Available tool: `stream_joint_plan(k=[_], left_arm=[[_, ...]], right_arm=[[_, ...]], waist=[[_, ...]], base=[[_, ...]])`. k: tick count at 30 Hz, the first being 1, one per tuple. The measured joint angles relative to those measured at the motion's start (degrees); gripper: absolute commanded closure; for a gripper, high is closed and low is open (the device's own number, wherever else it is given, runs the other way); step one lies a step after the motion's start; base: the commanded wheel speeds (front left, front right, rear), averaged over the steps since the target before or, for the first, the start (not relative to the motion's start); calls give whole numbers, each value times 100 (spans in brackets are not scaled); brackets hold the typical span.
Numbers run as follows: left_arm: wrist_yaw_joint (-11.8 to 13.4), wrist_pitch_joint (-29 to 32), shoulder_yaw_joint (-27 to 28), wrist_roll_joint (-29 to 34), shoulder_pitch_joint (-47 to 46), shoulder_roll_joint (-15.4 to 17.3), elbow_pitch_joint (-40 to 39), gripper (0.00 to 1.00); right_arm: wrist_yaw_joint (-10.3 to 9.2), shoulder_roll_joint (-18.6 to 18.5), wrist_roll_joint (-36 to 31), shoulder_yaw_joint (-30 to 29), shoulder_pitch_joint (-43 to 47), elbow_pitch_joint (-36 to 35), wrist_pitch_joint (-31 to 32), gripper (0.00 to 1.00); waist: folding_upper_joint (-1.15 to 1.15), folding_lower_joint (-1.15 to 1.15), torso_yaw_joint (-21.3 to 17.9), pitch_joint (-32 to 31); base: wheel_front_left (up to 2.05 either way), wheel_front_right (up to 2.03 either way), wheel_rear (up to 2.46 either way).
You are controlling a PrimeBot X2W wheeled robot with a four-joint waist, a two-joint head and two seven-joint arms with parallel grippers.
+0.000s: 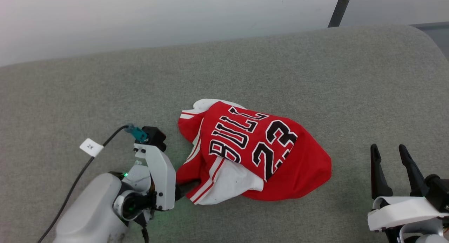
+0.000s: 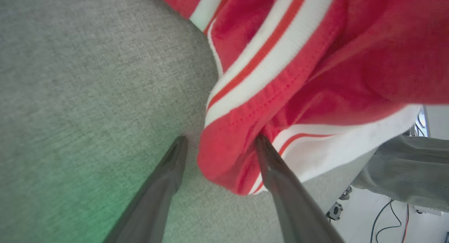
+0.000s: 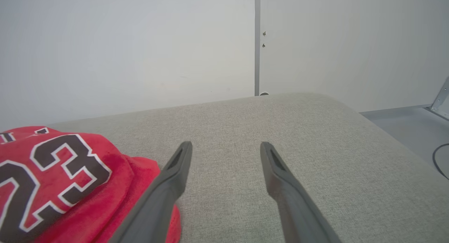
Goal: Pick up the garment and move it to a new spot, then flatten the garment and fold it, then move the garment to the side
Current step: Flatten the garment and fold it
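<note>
A grey woven cushion (image 1: 105, 95) spans the scene, with a pale wall (image 1: 140, 15) behind its far edge. The red jersey (image 1: 252, 148) lies crumpled near the cushion's middle, its black white-edged lettering and number 23 facing up, and a white sleeve with red-striped trim spilling from its near left side. The left gripper (image 2: 220, 141) lies low at the jersey's near left edge with its jaws spread wide. A rolled red fold sits between the fingers, and one finger (image 2: 277, 169) is tucked against the striped trim. The right gripper (image 1: 388, 147) is well apart at the near right, jaws wide and holding nothing, over bare cushion. A white tag (image 1: 91, 147) marks the left arm's black cable (image 1: 75, 183).
</note>
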Motion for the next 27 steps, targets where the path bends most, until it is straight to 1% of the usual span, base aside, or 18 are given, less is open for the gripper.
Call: stream_joint_plan(k=[1,2,3,8,12,22,27], left_arm=[[-1,2,-3,-33,-28,-19,65,31],[-1,1,-22,-55,-56,-29,102,79],[-1,-1,-52,-58,-83,-30,122,100],[-1,22,-188,-233,-158,42,121,100],[-1,35,-256,-277,-279,303,35,100],[-1,152,-455,-140,-645,1178,-299,100],[-1,205,-615,127,-814,1635,-330,100]], right_arm=[[0,1,1,1,-26,22,-11,0],[0,2,4,5,-35,40,-19,0],[0,4,11,10,-40,57,-30,0],[0,8,10,-7,-52,92,-60,0],[0,9,2,-46,-47,102,-60,0],[0,10,-48,-88,27,26,15,0],[0,9,-49,-57,53,9,44,0]], waist=[[0,0,2,9],[0,0,8,15],[0,0,15,19],[0,0,83,13],[0,0,186,-27],[0,0,465,-215],[0,0,541,-296]], base=[[0,0,0],[0,0,0],[0,0,0],[0,0,0],[0,0,0],[0,0,0],[0,0,0]])
